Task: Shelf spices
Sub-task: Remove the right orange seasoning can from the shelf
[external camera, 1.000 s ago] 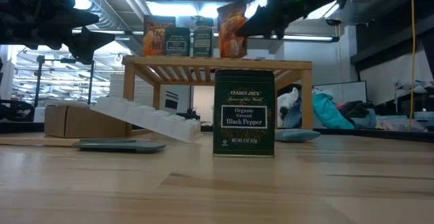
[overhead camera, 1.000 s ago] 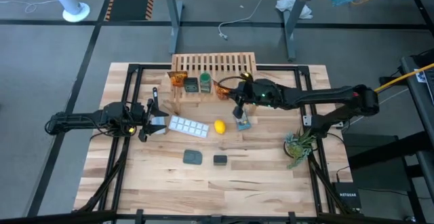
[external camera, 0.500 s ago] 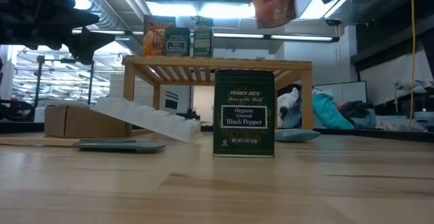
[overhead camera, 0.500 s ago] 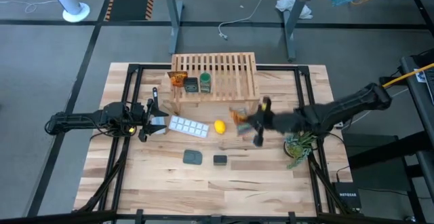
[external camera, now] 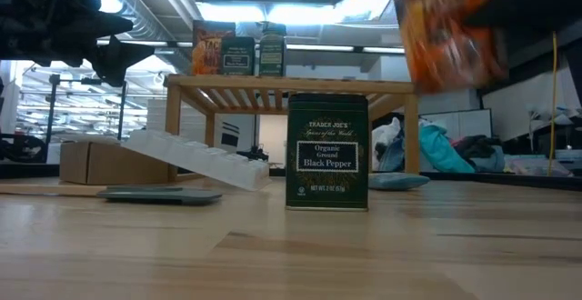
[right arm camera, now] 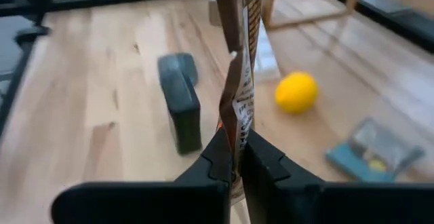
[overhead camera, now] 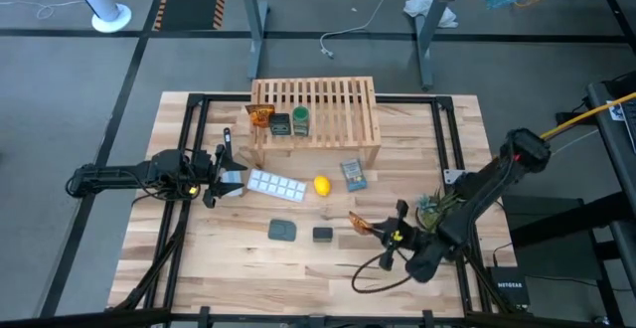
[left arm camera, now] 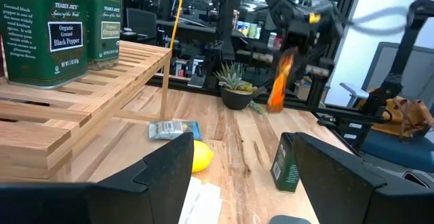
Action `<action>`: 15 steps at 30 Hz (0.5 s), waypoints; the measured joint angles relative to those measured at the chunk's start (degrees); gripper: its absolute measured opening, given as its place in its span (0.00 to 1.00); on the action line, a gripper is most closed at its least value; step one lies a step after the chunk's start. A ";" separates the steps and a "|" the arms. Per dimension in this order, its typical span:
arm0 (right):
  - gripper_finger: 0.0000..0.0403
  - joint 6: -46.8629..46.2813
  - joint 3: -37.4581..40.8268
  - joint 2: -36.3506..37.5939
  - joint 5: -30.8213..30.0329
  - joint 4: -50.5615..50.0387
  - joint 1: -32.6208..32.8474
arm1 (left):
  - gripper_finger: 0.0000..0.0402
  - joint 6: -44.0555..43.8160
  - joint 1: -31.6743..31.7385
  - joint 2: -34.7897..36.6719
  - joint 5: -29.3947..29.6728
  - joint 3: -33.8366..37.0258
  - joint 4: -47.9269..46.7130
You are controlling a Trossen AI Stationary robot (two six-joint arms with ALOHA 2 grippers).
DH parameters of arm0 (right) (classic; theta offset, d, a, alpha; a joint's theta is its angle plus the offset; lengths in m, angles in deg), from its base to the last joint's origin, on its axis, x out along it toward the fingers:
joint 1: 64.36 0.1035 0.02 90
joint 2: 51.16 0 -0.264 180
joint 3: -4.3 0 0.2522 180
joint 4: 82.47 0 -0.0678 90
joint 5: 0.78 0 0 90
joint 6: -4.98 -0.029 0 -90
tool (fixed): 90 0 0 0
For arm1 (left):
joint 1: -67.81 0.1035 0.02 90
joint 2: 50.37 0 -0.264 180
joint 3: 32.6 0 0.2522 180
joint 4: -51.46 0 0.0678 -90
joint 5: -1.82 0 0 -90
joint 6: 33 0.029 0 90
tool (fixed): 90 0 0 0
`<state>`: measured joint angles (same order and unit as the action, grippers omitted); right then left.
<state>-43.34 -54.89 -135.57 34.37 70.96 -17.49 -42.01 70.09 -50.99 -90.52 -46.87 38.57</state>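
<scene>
The shelf [overhead camera: 314,109] stands at the table's far side. On its top sit an orange-brown packet [overhead camera: 260,116], a dark square box [overhead camera: 281,124] and the green-lidded jar [overhead camera: 300,121]. The second dark box [overhead camera: 322,234], a black pepper tin [external camera: 327,152], stands upright on the table near the middle. My right gripper [overhead camera: 386,233] is over the near right part of the table, shut on the second orange-brown packet [overhead camera: 362,223]. My left gripper [overhead camera: 221,164] hovers open at the table's left, short of the shelf's left end. My right gripper pinches the orange-brown packet by one end [right arm camera: 235,137] between its two fingers [right arm camera: 264,159]. The fingers come roughly level from the table's right. The packet sticks out edge-on beyond the fingertips and is lifted clear of the table [external camera: 447,32].
A white moulded tray [overhead camera: 276,184], a lemon [overhead camera: 322,185] and a blue-grey flat packet [overhead camera: 353,175] lie in front of the shelf. A dark grey pad [overhead camera: 282,231] lies beside the pepper tin. A small potted plant [overhead camera: 437,212] stands at the right; a cardboard box [external camera: 100,162] at the left.
My right gripper has swung away from the shelf's right part toward the table's near right, carrying the orange-brown packet off with it. The packet has stayed in the air, clear of shelf and table. Everything else has kept still.
</scene>
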 joint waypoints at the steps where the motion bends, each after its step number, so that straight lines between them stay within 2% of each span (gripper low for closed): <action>1: 0.04 -2.06 0.67 -1.52 -1.01 0.70 0.45 | 0.61 0.00 0.00 0.00 -0.01 0.00 -0.01; 7: 0.04 -3.52 5.00 -8.20 -2.11 13.47 0.55 | 0.61 0.00 0.00 0.00 0.01 0.00 0.00; 15: 0.04 4.95 11.54 -11.27 -1.00 35.21 -1.31 | 0.61 0.02 0.00 0.00 0.01 0.00 0.00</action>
<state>-38.39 -43.35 -146.84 33.37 106.17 -18.80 -41.99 70.09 -50.99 -90.51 -46.87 38.58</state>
